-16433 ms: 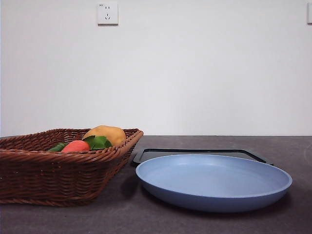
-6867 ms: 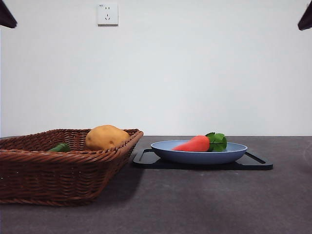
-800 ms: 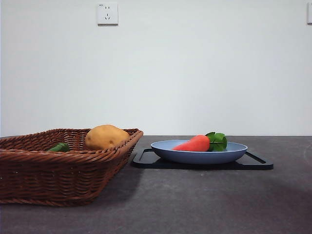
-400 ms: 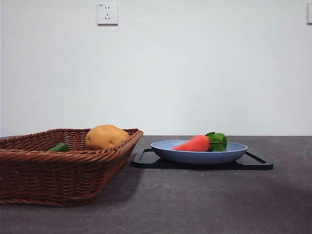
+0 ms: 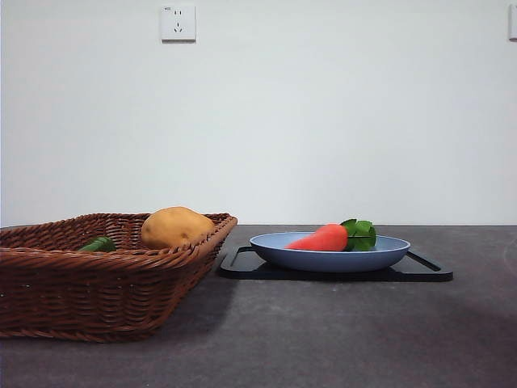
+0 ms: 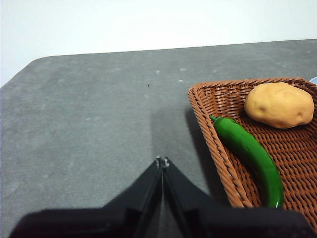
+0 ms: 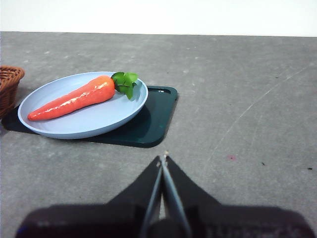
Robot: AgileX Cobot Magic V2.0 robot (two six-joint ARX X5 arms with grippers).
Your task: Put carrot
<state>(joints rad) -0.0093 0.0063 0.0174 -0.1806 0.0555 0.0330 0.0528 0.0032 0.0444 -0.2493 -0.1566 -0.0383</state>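
The orange-red carrot (image 5: 323, 238) with green leaves lies in the blue plate (image 5: 380, 255), which rests on a dark tray (image 5: 420, 273) at the middle right of the table. It also shows in the right wrist view (image 7: 74, 98) on the plate (image 7: 106, 116). My right gripper (image 7: 163, 159) is shut and empty, held back from the tray over bare table. My left gripper (image 6: 162, 161) is shut and empty, beside the wicker basket (image 6: 220, 148). Neither arm shows in the front view.
The brown wicker basket (image 5: 97, 283) stands at the left and holds a tan potato (image 5: 174, 226) and a green pepper (image 5: 98, 244). A wall socket (image 5: 178, 23) is on the white wall behind. The dark tray (image 7: 148, 124) sits on the grey table.
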